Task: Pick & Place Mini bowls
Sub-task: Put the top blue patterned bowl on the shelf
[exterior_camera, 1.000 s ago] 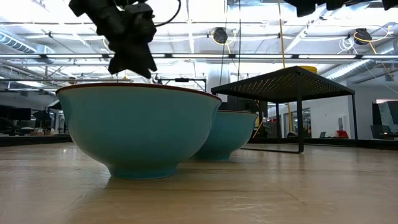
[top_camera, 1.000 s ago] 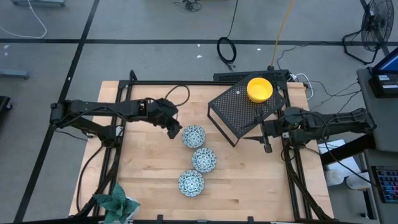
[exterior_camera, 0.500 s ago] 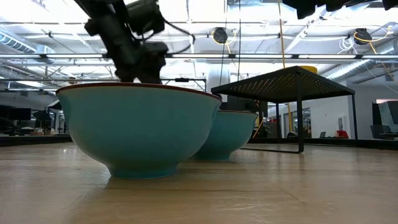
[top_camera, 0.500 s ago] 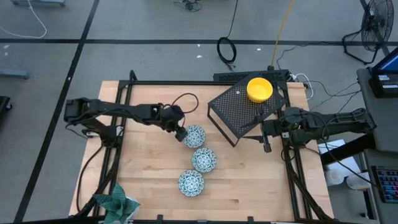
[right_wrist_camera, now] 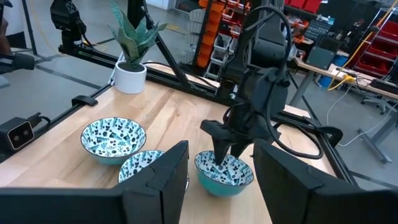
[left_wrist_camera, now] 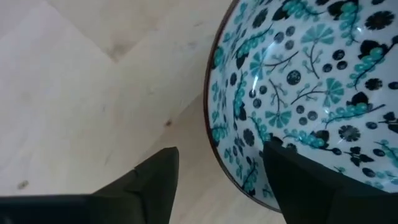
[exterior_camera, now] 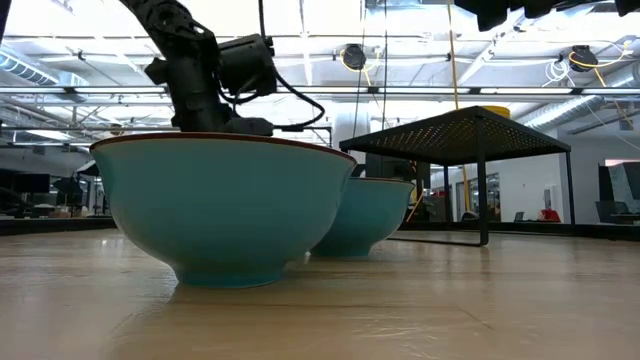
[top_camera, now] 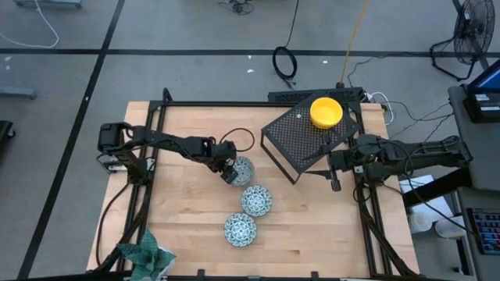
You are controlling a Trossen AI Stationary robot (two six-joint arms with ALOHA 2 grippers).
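Observation:
Three teal-patterned mini bowls stand on their bases in a curved row on the wood: far (top_camera: 244,168), middle (top_camera: 256,200), near (top_camera: 240,229). A yellow mini bowl (top_camera: 326,111) sits on top of the black stand; whether others are stacked under it does not show. My left gripper (top_camera: 229,173) is open and low over the far bowl's left rim, one finger (left_wrist_camera: 155,183) outside the bowl (left_wrist_camera: 311,81) and one finger (left_wrist_camera: 298,180) inside. My right gripper (top_camera: 336,179) waits open beside the stand's right side. My left gripper comes from above, pointing down, and straddles the far bowl's left rim (left_wrist_camera: 214,134), with one finger inside the hollow and one outside. The bowl rests on the table. Whether either finger touches the rim I cannot tell.
The black perforated stand (top_camera: 301,140) takes the far right of the table. A green leafy piece in a white pot (right_wrist_camera: 130,74) stands at the near left corner. Black frame rails (top_camera: 148,164) run along both sides. Bare wood (top_camera: 312,226) lies to the right of the near bowls.
My left gripper has come down from above the table beside the far patterned bowl until its fingers straddle that bowl's left rim. The bowls and my right arm have kept still.

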